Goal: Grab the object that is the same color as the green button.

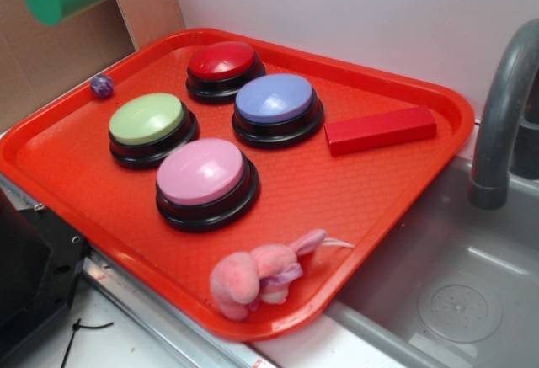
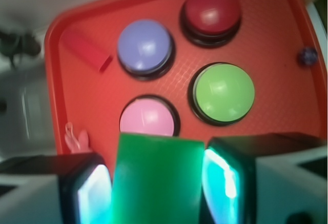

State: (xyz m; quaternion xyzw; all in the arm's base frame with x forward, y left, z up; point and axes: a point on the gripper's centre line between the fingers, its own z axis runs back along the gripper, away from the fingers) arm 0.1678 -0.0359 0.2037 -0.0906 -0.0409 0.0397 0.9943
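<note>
Green cylinder (image 2: 156, 178) sits clamped between the tool's (image 2: 156, 183) two pads, lifted high above the red tray (image 1: 396, 183), well clear of the green button (image 1: 146, 120). The grab looks complete; the next move seems only to call for a steady hold.

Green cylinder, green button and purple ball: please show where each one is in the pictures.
green cylinder (image 2: 156, 175), wrist view, its front face between the fingers.
green button (image 1: 146, 119), exterior view, top of the dome.
purple ball (image 1: 102, 86), exterior view, its middle.
</note>
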